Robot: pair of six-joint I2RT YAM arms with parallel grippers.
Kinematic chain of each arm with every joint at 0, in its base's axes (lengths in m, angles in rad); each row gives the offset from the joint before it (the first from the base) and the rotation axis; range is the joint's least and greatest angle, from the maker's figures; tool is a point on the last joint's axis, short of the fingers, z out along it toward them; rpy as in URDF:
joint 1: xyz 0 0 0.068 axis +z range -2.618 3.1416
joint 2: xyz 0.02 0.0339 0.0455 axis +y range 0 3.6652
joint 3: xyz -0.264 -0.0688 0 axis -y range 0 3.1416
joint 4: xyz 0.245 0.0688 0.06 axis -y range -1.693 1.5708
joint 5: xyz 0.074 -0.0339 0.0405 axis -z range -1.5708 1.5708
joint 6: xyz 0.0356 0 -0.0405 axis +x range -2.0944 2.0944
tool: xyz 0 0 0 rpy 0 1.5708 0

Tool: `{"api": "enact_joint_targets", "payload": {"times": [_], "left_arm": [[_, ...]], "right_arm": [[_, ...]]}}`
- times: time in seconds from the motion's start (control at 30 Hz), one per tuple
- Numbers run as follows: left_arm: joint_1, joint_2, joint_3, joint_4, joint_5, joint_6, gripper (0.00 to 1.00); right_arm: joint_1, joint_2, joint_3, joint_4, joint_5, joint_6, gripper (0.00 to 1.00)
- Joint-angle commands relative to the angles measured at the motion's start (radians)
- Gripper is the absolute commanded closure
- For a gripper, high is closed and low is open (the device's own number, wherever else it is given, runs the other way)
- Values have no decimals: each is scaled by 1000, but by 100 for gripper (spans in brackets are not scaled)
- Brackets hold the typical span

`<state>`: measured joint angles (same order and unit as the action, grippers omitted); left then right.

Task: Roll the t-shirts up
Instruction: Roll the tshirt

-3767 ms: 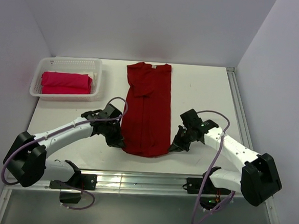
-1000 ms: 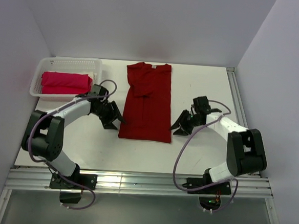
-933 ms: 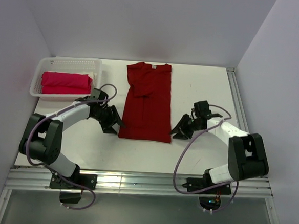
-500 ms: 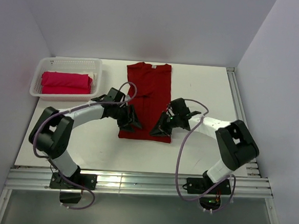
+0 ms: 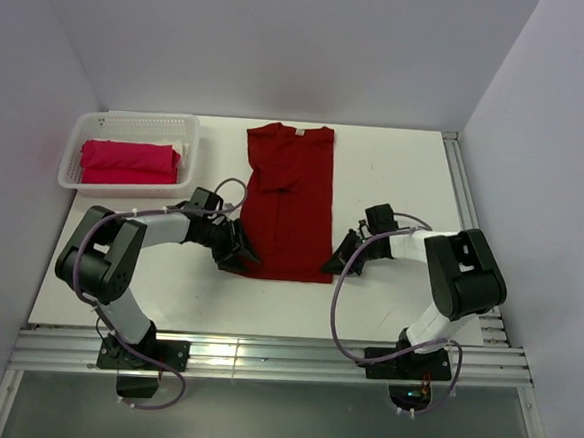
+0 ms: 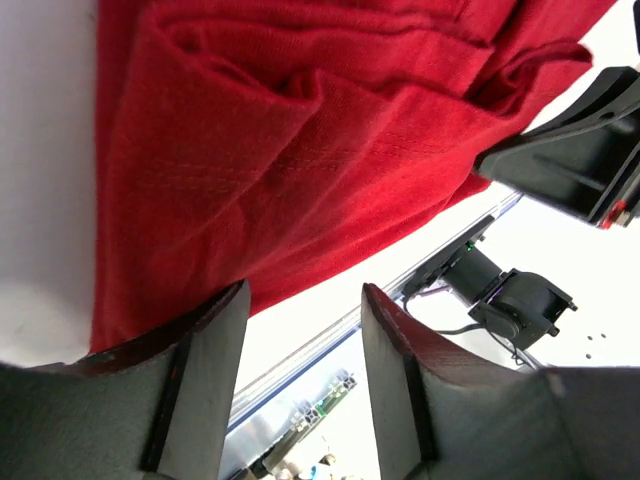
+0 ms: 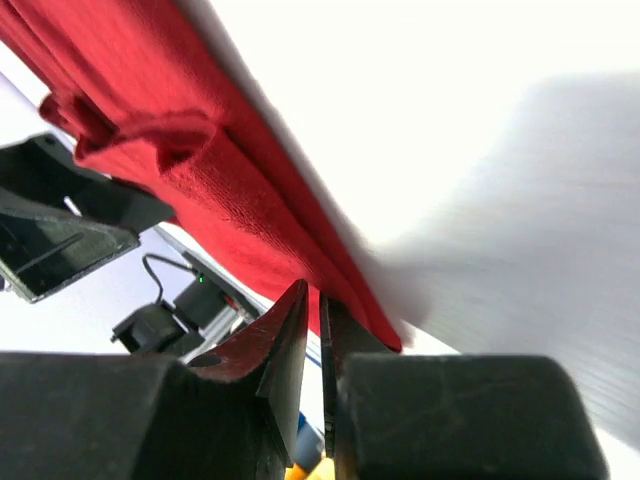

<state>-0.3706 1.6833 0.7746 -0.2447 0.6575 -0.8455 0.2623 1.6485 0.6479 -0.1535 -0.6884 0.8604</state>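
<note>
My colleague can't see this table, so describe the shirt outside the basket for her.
Start at the white table and look to its middle. A dark red shirt lies flat there as a long narrow strip, collar at the far end; the pinker shirt sits folded in the white basket.

The dark red shirt lies flat just right of the basket. It is folded into a long strip with the sleeves tucked in. Its collar end is level with the basket's far side. Its hem end reaches closer than the basket and is a bit rumpled. The pink-red shirt sits inside the basket, folded into a thick bundle.
</note>
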Motion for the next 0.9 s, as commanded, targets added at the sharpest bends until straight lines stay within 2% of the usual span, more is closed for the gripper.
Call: {"api": "enact_joint_targets", "payload": {"times": [0.0, 0.1, 0.2, 0.23, 0.27, 0.3, 0.33, 0.37, 0.47, 0.67, 0.87], "left_arm": [[16, -46, 12, -15, -59, 59, 43], [16, -102, 60, -66, -52, 56, 39], [16, -155, 106, -154, -73, 83, 35], [18, -166, 114, -174, -79, 92, 30], [18, -183, 121, -201, -94, 100, 24], [19, -189, 123, -231, -122, 112, 21], [22, -198, 117, -238, -131, 114, 3], [24, -215, 108, -238, -142, 114, 1], [39, -234, 39, -206, -144, 100, 0], [47, -229, -124, -78, -142, 43, 4], [47, -205, -161, -27, -156, 17, 7]], "right_arm": [[-44, -49, 12, -87, 59, -101, 83], [-48, -87, 36, -139, 67, -124, 78], [-51, -153, 22, -165, 72, -121, 65], [-52, -189, 9, -173, 72, -121, 55], [-52, -205, 1, -181, 84, -120, 50], [-52, -222, -7, -193, 86, -124, 49], [-51, -252, -25, -193, 89, -126, 46], [-52, -265, -34, -196, 98, -129, 46], [-51, -292, -83, -178, 107, -115, 46], [-48, -259, -171, -28, 89, -34, 46], [-8, -211, -174, 12, 131, 18, 46]]}}
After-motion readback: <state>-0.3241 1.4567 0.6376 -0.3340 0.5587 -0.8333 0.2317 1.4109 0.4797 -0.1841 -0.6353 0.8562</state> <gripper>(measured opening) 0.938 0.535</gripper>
